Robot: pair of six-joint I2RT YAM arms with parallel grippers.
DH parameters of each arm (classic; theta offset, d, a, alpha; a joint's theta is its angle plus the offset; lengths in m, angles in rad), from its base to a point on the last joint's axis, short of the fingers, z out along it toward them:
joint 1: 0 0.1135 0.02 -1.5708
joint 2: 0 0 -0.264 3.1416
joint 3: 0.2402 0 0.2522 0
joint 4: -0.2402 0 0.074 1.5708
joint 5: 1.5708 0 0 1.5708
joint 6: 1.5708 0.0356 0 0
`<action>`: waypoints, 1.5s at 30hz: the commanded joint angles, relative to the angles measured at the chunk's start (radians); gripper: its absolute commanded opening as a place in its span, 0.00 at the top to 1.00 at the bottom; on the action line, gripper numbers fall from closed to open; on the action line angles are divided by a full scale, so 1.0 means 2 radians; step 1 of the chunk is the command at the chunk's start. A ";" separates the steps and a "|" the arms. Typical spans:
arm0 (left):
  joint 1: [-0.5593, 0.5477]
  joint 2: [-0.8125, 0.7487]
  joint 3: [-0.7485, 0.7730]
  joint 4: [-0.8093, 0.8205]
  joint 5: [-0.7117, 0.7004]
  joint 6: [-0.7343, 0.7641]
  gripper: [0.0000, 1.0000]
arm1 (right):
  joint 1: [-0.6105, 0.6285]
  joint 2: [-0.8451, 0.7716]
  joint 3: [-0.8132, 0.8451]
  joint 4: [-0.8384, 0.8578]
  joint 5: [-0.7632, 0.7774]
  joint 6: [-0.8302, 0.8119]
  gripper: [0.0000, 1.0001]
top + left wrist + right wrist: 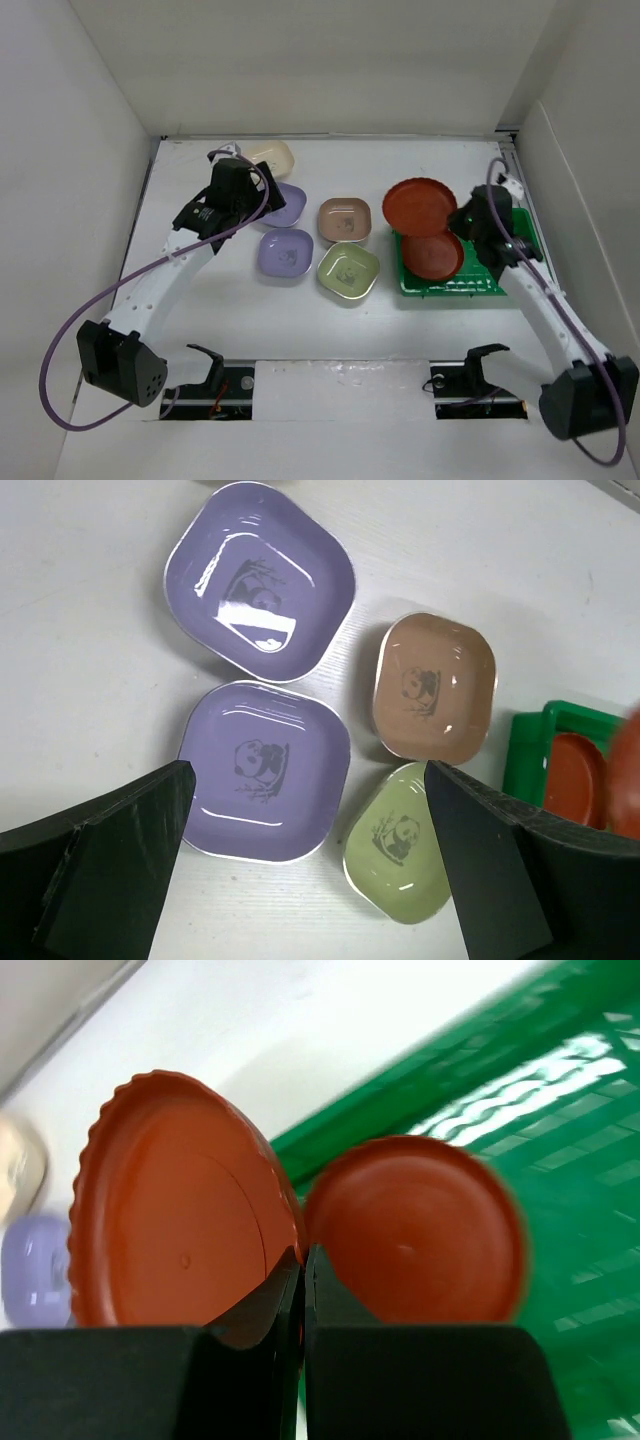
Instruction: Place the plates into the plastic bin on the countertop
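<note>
My right gripper [466, 218] is shut on the rim of a round red-orange plate [419, 206], holding it tilted above the left end of the green plastic bin [478, 286]; it also shows in the right wrist view [175, 1200]. A second red-orange plate [432, 254] lies in the bin. On the white countertop [230, 320] sit two lavender plates [286, 252] [288, 203], a tan-pink plate [345, 220], an olive green plate [348, 271] and a cream plate [270, 157]. My left gripper [248, 178] is open and empty, hovering above the lavender plates [262, 772].
White walls close in the countertop at the left, back and right. A panel [575, 200] leans at the right, next to the bin. Two black brackets [208, 362] sit at the near edge.
</note>
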 commanded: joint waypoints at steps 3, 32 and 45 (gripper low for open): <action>0.004 -0.012 -0.019 0.011 -0.024 -0.019 0.00 | -0.091 -0.117 -0.091 -0.020 0.040 0.049 1.00; 0.004 -0.006 -0.023 -0.026 -0.078 -0.055 0.00 | -0.114 -0.135 -0.091 -0.044 -0.028 0.039 0.00; 0.030 0.010 -0.035 -0.096 -0.150 -0.140 0.00 | 0.219 0.071 0.096 -0.044 -0.030 -0.022 0.06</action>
